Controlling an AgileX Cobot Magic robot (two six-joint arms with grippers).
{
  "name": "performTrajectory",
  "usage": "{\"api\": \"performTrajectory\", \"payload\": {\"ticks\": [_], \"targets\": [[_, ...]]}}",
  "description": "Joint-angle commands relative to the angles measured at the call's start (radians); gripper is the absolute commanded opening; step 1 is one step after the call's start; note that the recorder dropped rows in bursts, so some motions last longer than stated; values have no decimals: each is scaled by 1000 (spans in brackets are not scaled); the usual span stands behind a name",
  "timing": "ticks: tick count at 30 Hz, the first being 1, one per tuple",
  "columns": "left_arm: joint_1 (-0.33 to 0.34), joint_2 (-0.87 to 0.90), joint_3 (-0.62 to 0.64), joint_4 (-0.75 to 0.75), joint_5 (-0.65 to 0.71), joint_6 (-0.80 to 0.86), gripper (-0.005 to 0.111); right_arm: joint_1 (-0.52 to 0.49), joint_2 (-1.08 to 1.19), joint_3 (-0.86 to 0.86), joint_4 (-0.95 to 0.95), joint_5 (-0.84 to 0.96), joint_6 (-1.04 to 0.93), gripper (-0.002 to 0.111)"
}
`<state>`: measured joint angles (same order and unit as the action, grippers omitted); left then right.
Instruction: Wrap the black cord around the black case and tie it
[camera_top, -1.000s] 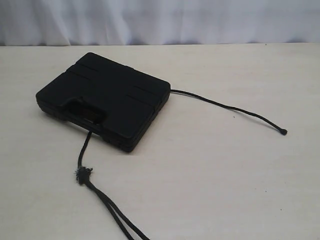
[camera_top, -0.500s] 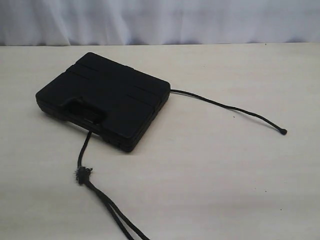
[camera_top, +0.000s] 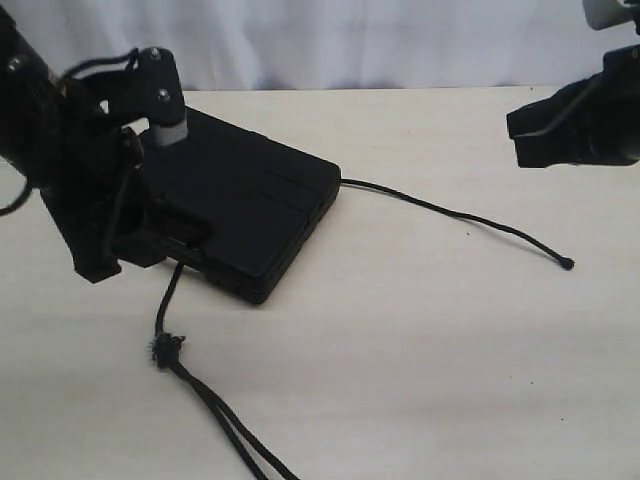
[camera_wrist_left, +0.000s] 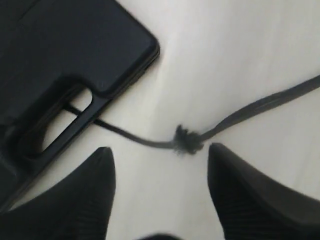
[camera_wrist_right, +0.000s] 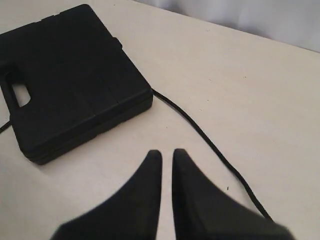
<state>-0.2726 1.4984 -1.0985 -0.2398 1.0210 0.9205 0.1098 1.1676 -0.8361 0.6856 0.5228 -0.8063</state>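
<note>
The black case (camera_top: 250, 205) lies flat on the table, left of centre, with its handle slot (camera_wrist_left: 55, 125) facing the front. The black cord (camera_top: 165, 300) runs out of that slot to a frayed knot (camera_top: 166, 350), then on as a doubled length (camera_top: 235, 435) to the front edge. Its other end leaves the case's right side and stops at a knobbed tip (camera_top: 568, 264). My left gripper (camera_top: 122, 262) hangs open over the case's front-left corner, and the knot (camera_wrist_left: 187, 141) lies just beyond its fingertips (camera_wrist_left: 106, 152). My right gripper (camera_wrist_right: 167, 152) is shut and holds nothing, high at the right (camera_top: 525, 135), above the cord (camera_wrist_right: 200, 132).
A pale wooden table (camera_top: 420, 350) carries everything. A white curtain (camera_top: 350, 40) closes off the back edge. Bare tabletop lies right of the case and in front of it.
Both arms have come into view, the left over the case's left part, the right at the upper right. Case and cord lie where they were.
</note>
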Motion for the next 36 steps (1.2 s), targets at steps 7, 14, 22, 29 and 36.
{"api": "performTrajectory", "payload": {"ticks": [7,14,22,29,36], "targets": [[-6,272,-9,280,-278,11,54,58,94,-12,59,-10,-115,50],[-6,374,-9,360,-385,141,54,196,132,-12,59,-89,-180,50],[-6,433,-9,360,-490,286,54,196,134,-12,54,-129,-180,50],[-7,508,-9,362,-535,364,49,196,134,-12,54,-129,-180,50],[-7,497,-9,395,-535,366,0,196,134,-12,54,-135,-181,50]]}}
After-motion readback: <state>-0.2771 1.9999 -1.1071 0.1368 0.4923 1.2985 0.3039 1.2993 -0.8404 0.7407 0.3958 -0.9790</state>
